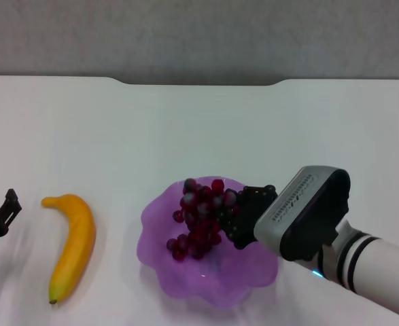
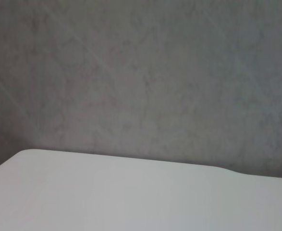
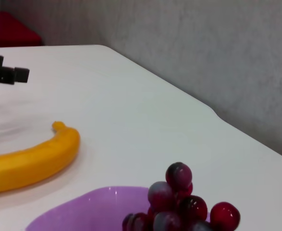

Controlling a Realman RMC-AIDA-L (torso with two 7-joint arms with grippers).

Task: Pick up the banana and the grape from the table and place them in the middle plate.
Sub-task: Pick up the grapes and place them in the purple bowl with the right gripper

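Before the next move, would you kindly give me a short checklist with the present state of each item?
1. Dark red-purple grape bunch over the translucent purple scalloped plate: ok.
2. Right claw released from the grapes: cannot tell.
3. Curved yellow banana in the plate: not ok, it lies on the white table to the plate's left.
4. Left claw near the banana: ok, beside its stem end, not touching.
5. Room in the plate for the banana: ok, its near part is bare.
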